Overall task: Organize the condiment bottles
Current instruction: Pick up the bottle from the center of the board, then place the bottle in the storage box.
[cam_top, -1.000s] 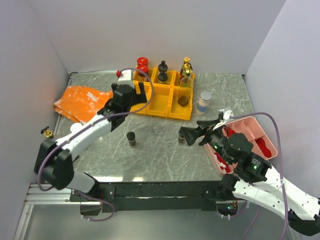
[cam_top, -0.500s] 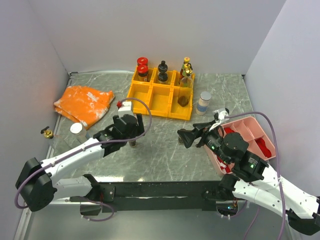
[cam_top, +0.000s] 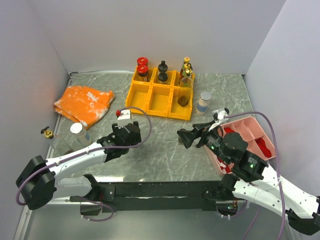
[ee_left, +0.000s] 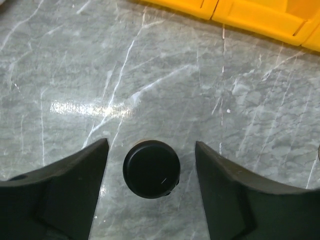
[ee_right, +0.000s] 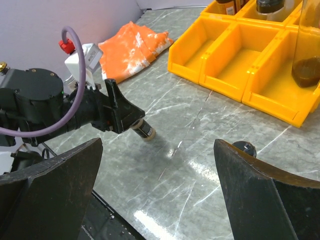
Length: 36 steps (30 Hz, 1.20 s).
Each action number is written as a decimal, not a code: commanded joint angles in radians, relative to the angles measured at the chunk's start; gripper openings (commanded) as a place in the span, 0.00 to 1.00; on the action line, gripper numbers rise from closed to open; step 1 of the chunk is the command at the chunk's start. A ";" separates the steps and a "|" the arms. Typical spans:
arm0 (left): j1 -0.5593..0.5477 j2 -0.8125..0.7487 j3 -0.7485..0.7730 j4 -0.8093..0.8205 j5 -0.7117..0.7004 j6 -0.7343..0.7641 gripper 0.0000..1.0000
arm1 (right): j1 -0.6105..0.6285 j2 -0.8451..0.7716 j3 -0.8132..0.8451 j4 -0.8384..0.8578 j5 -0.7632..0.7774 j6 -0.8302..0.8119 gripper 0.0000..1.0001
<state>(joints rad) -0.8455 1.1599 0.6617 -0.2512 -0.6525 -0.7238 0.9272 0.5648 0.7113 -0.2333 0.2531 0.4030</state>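
- The left gripper [ee_left: 151, 146] hung low over the table [cam_top: 160, 155], left of centre. Its jaws stood apart on either side of a black-capped bottle [ee_left: 151, 169], with a gap on each side of the cap.
- That bottle stood upright on the marble, near of the yellow bins [cam_top: 160, 100]. The right wrist view showed a pale label band on it, with print too small to read.
- The right gripper [ee_right: 158, 145] was spread wide and held nothing. A small dark-capped bottle [ee_right: 244, 148] stood on the table just beside its right finger.
- In the far row of bins, two red-capped bottles [cam_top: 142, 67] stood on the left, a black-topped bottle [cam_top: 162, 70] in the middle and a gold-capped bottle [cam_top: 186, 63] on the right.
- A tall clear bottle [cam_top: 183, 99] with brown liquid at its bottom stood in the near right bin.
- A blue-labelled jar [cam_top: 203, 102] stood just right of the bins, its writing illegible.
- A silver-capped jar [cam_top: 76, 131] stood at the left, near of the orange cloth [cam_top: 82, 102].
- A pink tray [cam_top: 250, 131] lay at the right edge.
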 commanded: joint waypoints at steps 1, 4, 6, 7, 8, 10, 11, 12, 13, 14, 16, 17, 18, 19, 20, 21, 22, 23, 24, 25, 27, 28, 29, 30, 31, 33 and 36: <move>-0.007 -0.005 -0.013 0.038 -0.025 -0.032 0.68 | 0.005 0.018 0.019 0.018 0.002 0.002 1.00; -0.018 -0.008 -0.019 0.036 -0.033 -0.043 0.55 | 0.004 0.026 0.019 0.019 0.000 0.000 1.00; -0.021 -0.011 -0.020 0.033 -0.038 -0.046 0.42 | 0.005 0.026 0.016 0.020 0.003 -0.003 1.00; -0.026 -0.015 -0.017 0.032 -0.041 -0.048 0.38 | 0.005 0.026 0.016 0.023 0.005 -0.001 1.00; -0.026 -0.019 -0.016 0.032 -0.044 -0.045 0.34 | 0.005 0.024 0.016 0.023 0.006 -0.003 1.00; -0.027 -0.020 -0.004 0.033 -0.044 -0.037 0.27 | 0.005 0.023 0.013 0.028 0.006 -0.003 1.00; -0.027 -0.022 0.002 0.036 -0.045 -0.023 0.25 | 0.004 0.023 0.011 0.029 0.006 -0.003 1.00; -0.027 -0.016 0.021 0.035 -0.045 -0.019 0.22 | 0.005 0.020 0.010 0.032 0.005 -0.001 1.00; -0.027 -0.011 0.033 0.038 -0.047 -0.011 0.20 | 0.004 0.018 0.010 0.035 0.005 -0.001 1.00; -0.027 -0.006 0.064 0.046 -0.050 0.018 0.17 | 0.005 0.020 0.010 0.038 0.003 -0.003 1.00; -0.023 0.018 0.105 0.050 -0.065 0.044 0.07 | 0.005 0.015 0.007 0.046 -0.002 -0.004 1.00; -0.020 0.029 0.157 0.052 -0.075 0.072 0.03 | 0.005 0.012 0.005 0.046 0.000 -0.007 1.00; -0.014 0.043 0.182 0.052 -0.094 0.084 0.01 | 0.005 0.014 0.004 0.049 0.002 -0.009 1.00; 0.006 0.070 0.208 0.055 -0.099 0.098 0.01 | 0.005 0.010 0.002 0.052 0.008 -0.012 1.00; 0.023 0.084 0.255 0.062 -0.092 0.136 0.01 | 0.005 0.010 0.001 0.052 0.009 -0.015 1.00; 0.045 0.113 0.277 0.084 -0.055 0.153 0.01 | 0.005 0.012 -0.001 0.051 0.012 -0.019 1.00; 0.095 0.132 0.300 0.093 -0.033 0.187 0.01 | 0.005 0.012 0.000 0.043 0.015 -0.023 1.00; 0.118 0.145 0.344 0.102 -0.015 0.201 0.01 | 0.005 0.014 0.004 0.035 0.020 -0.027 1.00; 0.141 0.180 0.364 0.116 0.006 0.219 0.01 | 0.005 0.012 0.008 0.031 0.024 -0.030 1.00; 0.178 0.199 0.387 0.133 0.039 0.253 0.01 | 0.005 0.010 0.008 0.026 0.032 -0.033 1.00; 0.200 0.266 0.464 0.151 0.063 0.293 0.01 | 0.004 0.001 0.010 0.025 0.037 -0.044 1.00; 0.219 0.294 0.490 0.164 0.080 0.322 0.01 | 0.005 -0.003 0.008 0.025 0.040 -0.049 1.00; 0.229 0.323 0.547 0.171 0.091 0.336 0.01 | 0.007 -0.006 0.011 0.026 0.044 -0.053 1.00; 0.249 0.381 0.574 0.182 0.103 0.349 0.01 | 0.005 -0.009 0.014 0.028 0.043 -0.058 1.00; 0.255 0.414 0.601 0.197 0.122 0.374 0.01 | 0.005 -0.011 0.016 0.028 0.044 -0.062 1.00; 0.273 0.510 0.682 0.213 0.132 0.395 0.01 | 0.005 -0.014 0.019 0.028 0.048 -0.069 1.00; 0.286 0.625 0.798 0.201 0.154 0.422 0.01 | 0.005 -0.019 0.017 0.029 0.051 -0.072 1.00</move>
<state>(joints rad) -0.5781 1.6669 1.3235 -0.0959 -0.5591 -0.3836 0.9272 0.5587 0.7113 -0.2264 0.2810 0.3569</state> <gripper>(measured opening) 0.469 0.999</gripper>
